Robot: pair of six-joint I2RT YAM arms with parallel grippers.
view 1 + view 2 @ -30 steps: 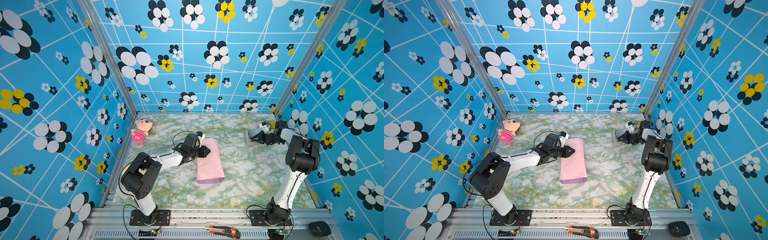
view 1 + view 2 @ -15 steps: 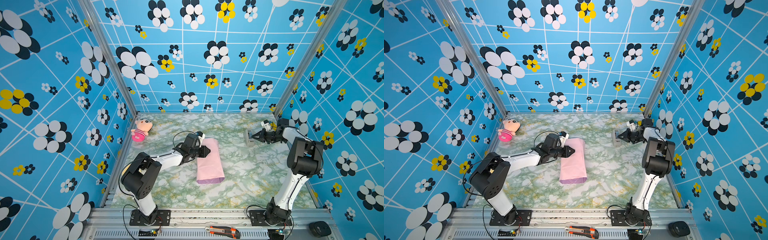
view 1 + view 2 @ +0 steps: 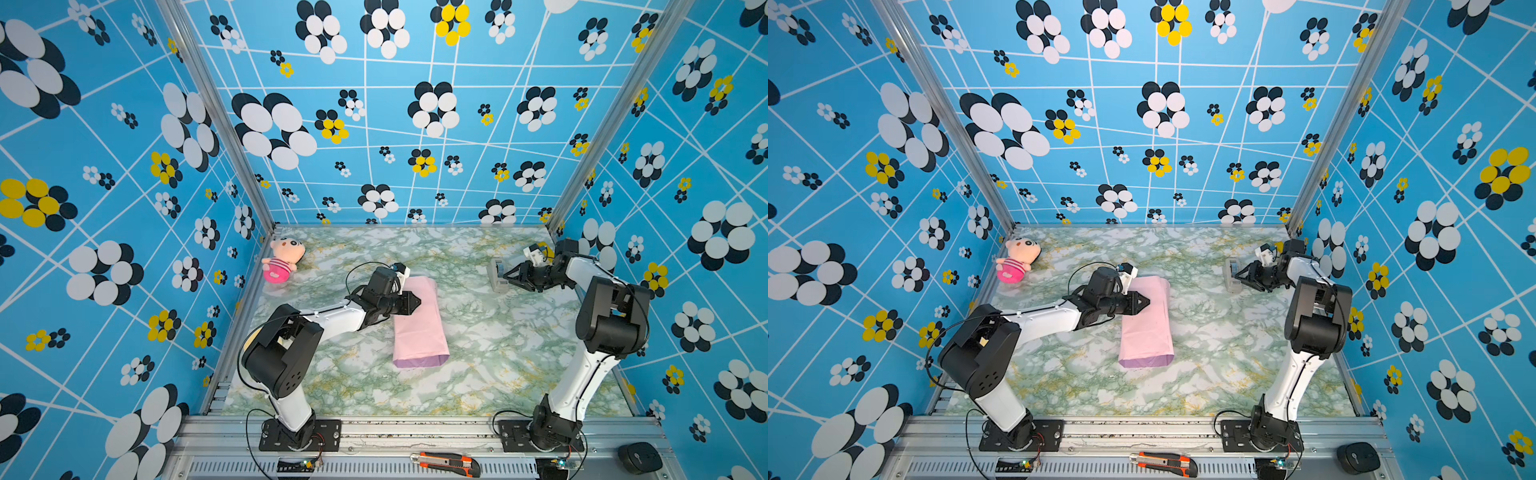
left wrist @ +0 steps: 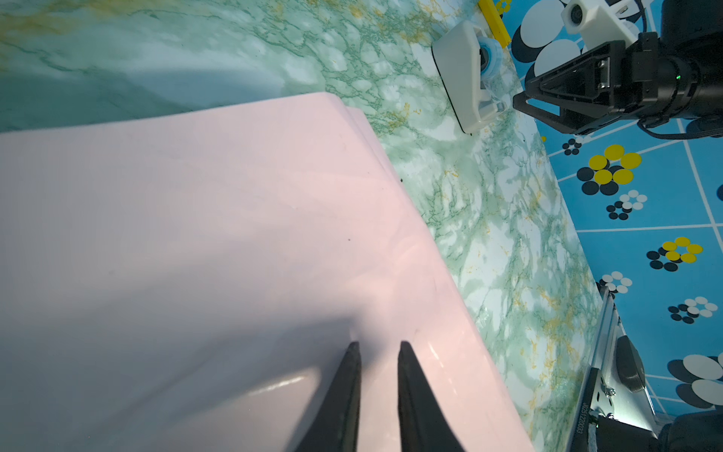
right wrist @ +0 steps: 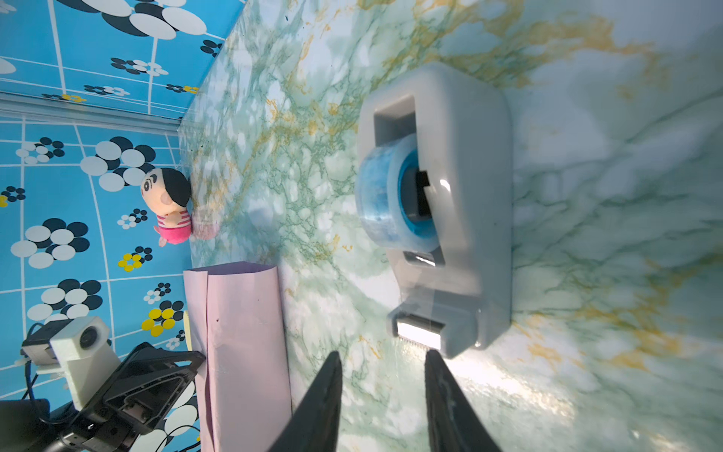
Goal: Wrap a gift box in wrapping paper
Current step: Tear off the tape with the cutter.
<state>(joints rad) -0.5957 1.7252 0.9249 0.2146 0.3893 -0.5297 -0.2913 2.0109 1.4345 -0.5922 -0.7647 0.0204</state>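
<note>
Enclosure seen from above: three walls covered in sky-blue print with white crossing lines and clusters of black, white and yellow flowers, joined at the rear corners by bare aluminium posts. The desk has a glossy marble pattern in green and white with yellow veins, and is edged in front by a ribbed aluminium rail. A bright reflection shows on the desk surface in the right wrist view.

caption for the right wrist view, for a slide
Right gripper, jaws apart, faces the tape dispenser; folded wrapping paper lies farther off.
</note>
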